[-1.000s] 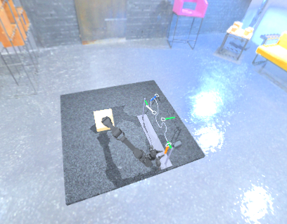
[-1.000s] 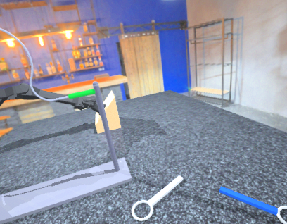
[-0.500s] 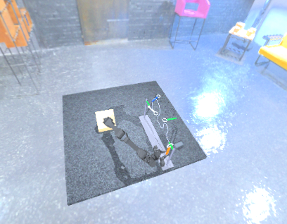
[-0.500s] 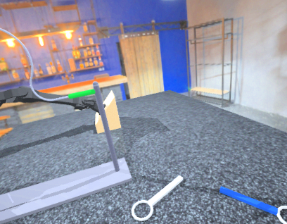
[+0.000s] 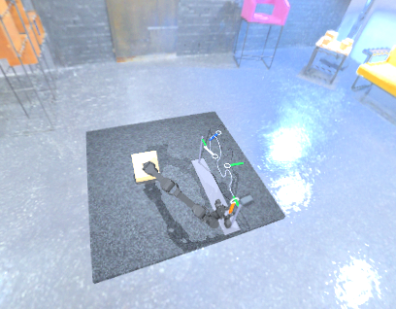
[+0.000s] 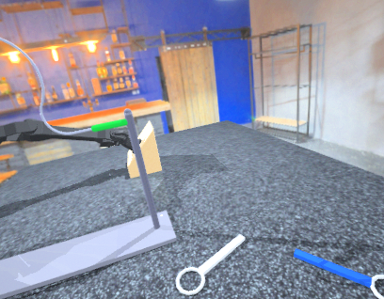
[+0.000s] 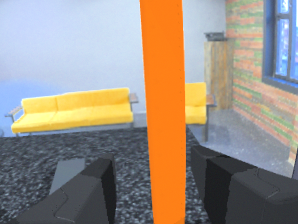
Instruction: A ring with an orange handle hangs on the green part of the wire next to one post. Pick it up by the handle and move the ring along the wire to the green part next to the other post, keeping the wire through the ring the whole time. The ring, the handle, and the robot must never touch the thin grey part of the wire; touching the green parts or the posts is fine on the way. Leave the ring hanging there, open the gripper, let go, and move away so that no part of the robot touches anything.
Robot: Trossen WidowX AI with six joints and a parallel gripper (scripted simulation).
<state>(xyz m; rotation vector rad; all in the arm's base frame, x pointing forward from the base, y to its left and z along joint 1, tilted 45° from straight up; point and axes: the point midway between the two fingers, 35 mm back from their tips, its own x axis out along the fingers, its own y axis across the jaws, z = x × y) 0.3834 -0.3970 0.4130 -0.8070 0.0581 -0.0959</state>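
Note:
The orange handle (image 5: 232, 208) (image 7: 162, 110) hangs upright below its ring (image 5: 233, 199) on the green part of the wire at the near post. My gripper (image 5: 228, 214) (image 7: 153, 160) is open around the handle; in the wrist view there are gaps between the handle and both fingers. The thin grey wire (image 5: 220, 170) (image 6: 40, 94) curves away to the far post (image 5: 202, 146) (image 6: 142, 174), where the other green part (image 6: 109, 125) sits. The ring itself is out of the wrist view.
The posts stand on a grey base plate (image 5: 206, 175) (image 6: 87, 249). Loose rings lie nearby: a white-handled one (image 6: 214, 263) (image 5: 211, 153), a blue-handled one (image 6: 331, 268) (image 5: 214, 137) and a green-handled one (image 5: 237, 164). The arm's wooden mount (image 5: 138, 167) (image 6: 150, 155) is to the left.

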